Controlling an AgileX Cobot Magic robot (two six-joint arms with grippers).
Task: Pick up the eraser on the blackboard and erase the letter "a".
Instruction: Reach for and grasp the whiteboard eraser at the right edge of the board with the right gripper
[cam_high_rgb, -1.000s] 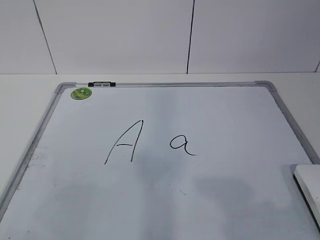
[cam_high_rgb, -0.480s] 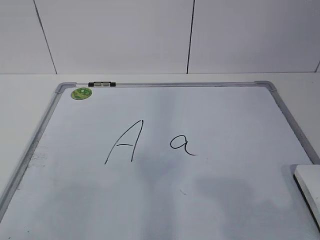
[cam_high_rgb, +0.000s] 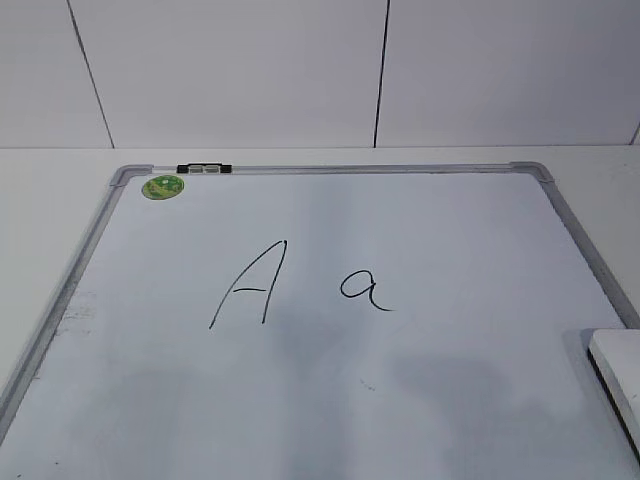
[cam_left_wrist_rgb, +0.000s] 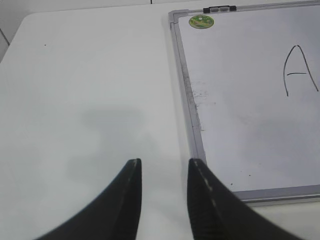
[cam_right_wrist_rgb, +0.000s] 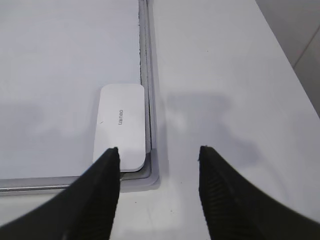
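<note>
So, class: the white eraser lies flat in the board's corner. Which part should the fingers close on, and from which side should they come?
Grip the eraser across its two long sides, near the middle, coming straight down from above. It lies flat on the blackboard, so only the top is free, and one long side sits close against the frame, leaving little room there. The open right gripper hovers nearest, offset toward the table.

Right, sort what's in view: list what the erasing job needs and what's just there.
Needed:
- white rounded plastic eraser, lying in the board's corner
- large white grey-framed blackboard
- small handwritten black letter "a"
- open right gripper, short of the eraser

Just there:
- tall slanted capital "A"
- round green sticker
- black clip
- left gripper, over bare table
</note>
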